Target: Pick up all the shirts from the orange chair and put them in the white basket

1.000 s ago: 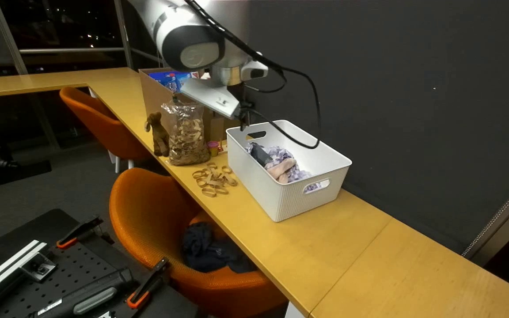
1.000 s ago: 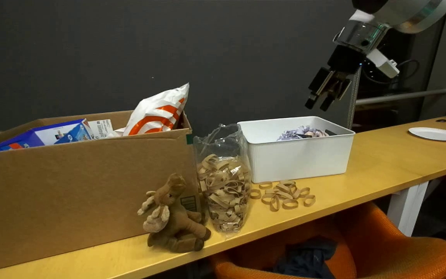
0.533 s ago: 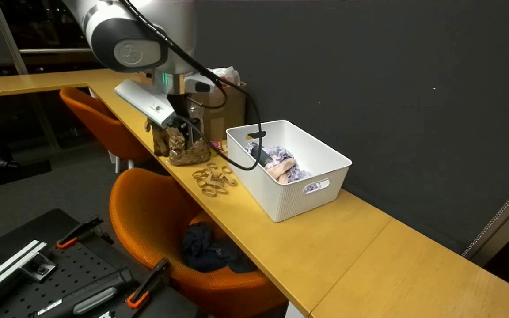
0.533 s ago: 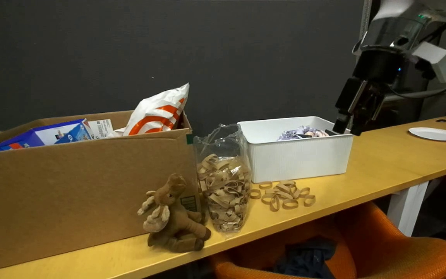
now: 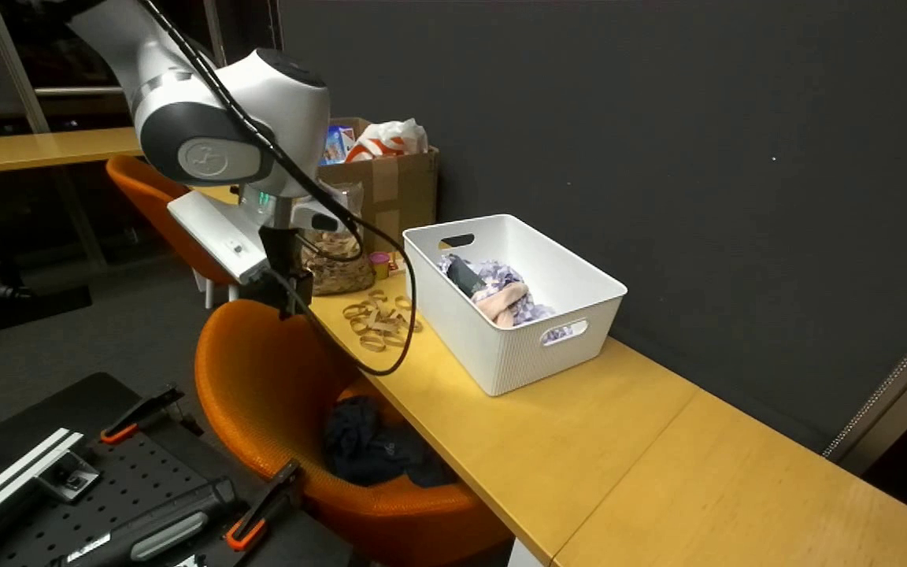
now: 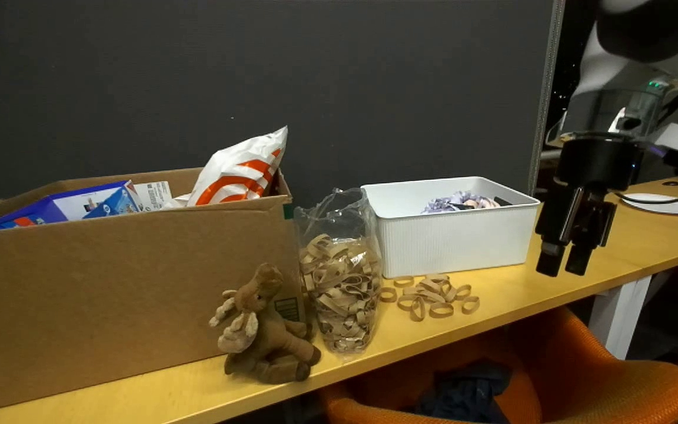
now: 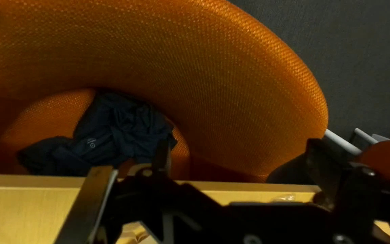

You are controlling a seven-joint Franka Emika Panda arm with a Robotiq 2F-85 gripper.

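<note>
A dark navy shirt (image 5: 375, 445) lies crumpled on the seat of the orange chair (image 5: 249, 378); it also shows in an exterior view (image 6: 465, 391) and in the wrist view (image 7: 120, 135). The table edge hides part of it. The white basket (image 5: 461, 331) stands on the table and holds purple-white, pink and dark cloth (image 5: 505, 291); the basket also shows in an exterior view (image 6: 451, 244). My gripper (image 6: 564, 262) is open with nothing between its fingers. In the wrist view the gripper (image 7: 239, 149) is above the table edge and chair back, to one side of the shirt.
The yellow table's front edge (image 7: 249, 186) overhangs the chair seat. Loose tan bands (image 5: 379, 319), a clear bag of bands (image 6: 342, 294), a plush moose (image 6: 268, 335) and a cardboard box (image 6: 133, 294) stand near the basket. A black perforated platform (image 5: 131, 488) with clamps is beside the chair.
The arm has moved away from the basket, out past the table's front edge, and come down toward the chair. The gripper now points more straight down. The shirt and basket have not moved.
</note>
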